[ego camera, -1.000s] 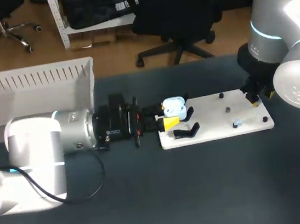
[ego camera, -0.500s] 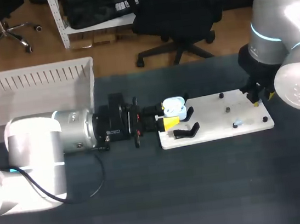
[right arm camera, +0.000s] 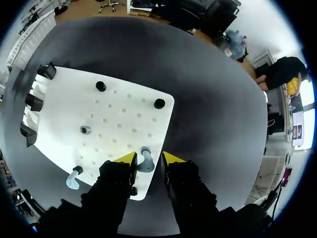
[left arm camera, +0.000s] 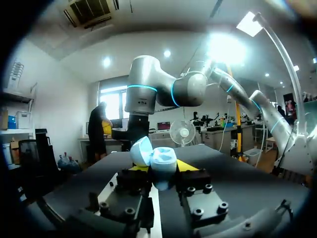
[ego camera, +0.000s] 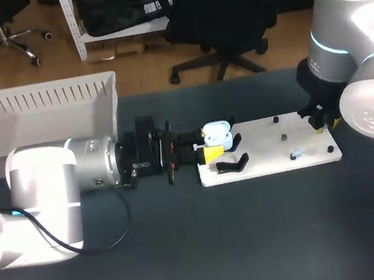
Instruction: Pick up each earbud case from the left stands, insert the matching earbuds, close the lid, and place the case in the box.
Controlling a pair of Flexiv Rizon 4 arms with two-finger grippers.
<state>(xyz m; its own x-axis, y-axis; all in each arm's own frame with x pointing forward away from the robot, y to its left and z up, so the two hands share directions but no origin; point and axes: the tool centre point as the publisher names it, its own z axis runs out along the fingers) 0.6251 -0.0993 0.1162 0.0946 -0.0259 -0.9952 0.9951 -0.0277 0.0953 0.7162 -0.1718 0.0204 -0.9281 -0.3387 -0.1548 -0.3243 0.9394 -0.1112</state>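
Observation:
A light blue earbud case (ego camera: 217, 134) with its lid up sits between the yellow fingertips of my left gripper (ego camera: 207, 152), at the left edge of the white board (ego camera: 265, 154). In the left wrist view the left gripper (left arm camera: 162, 171) is shut on the case (left arm camera: 161, 159). My right gripper (ego camera: 320, 122) hangs over the board's right end. In the right wrist view one pale earbud (right arm camera: 145, 161) lies on the board (right arm camera: 119, 119) between the fingers of the right gripper (right arm camera: 148, 159), with a gap still showing. A second earbud (right arm camera: 74, 178) lies beside that gripper.
A white slatted box (ego camera: 39, 114) stands at the back left. Black stands (ego camera: 233, 165) rise from the board's left part, and small black pegs (right arm camera: 159, 103) dot its right part. The dark table (ego camera: 255, 241) spreads in front.
The right arm has shifted slightly over the board's right end. The left arm and the case have not moved.

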